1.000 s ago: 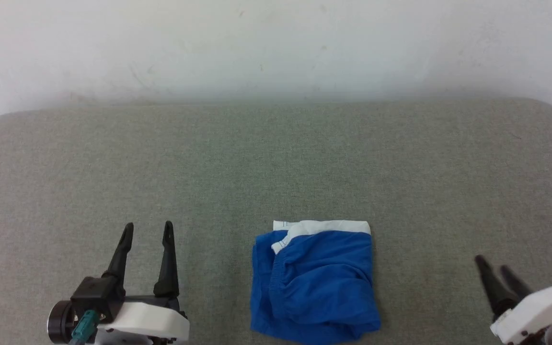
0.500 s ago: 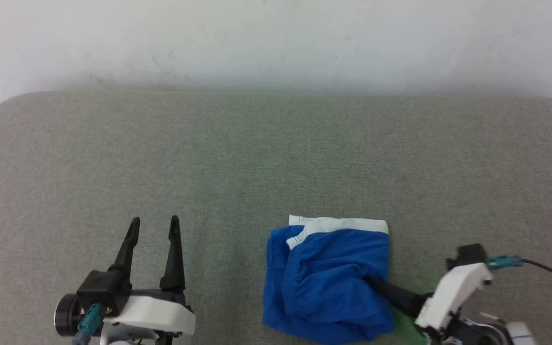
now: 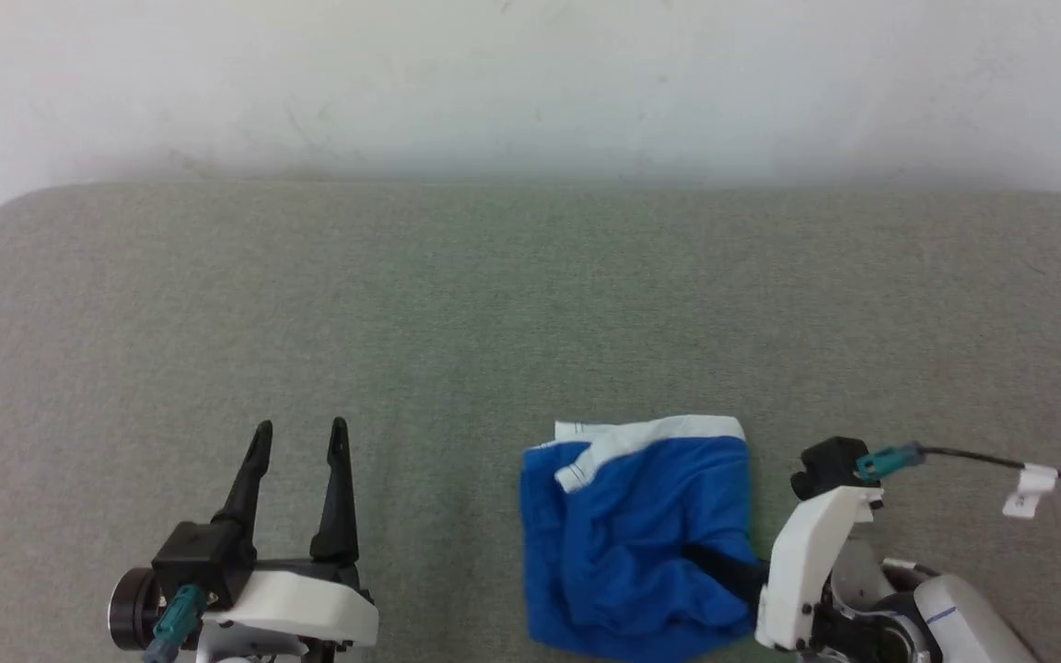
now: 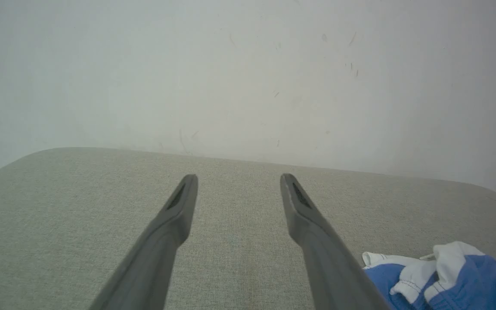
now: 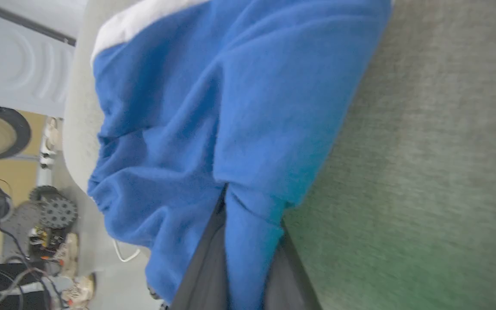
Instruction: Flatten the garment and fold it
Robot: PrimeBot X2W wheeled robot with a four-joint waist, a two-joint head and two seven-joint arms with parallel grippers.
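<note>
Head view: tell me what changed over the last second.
The right gripper swung in from the lower right corner to the right edge of the shorts and closed on a fold of blue fabric, which now bunches between its fingers. The left gripper stayed open at the lower left, away from the shorts. The shorts lie in the same spot on the grey pad; the camera shifted slightly.
</note>
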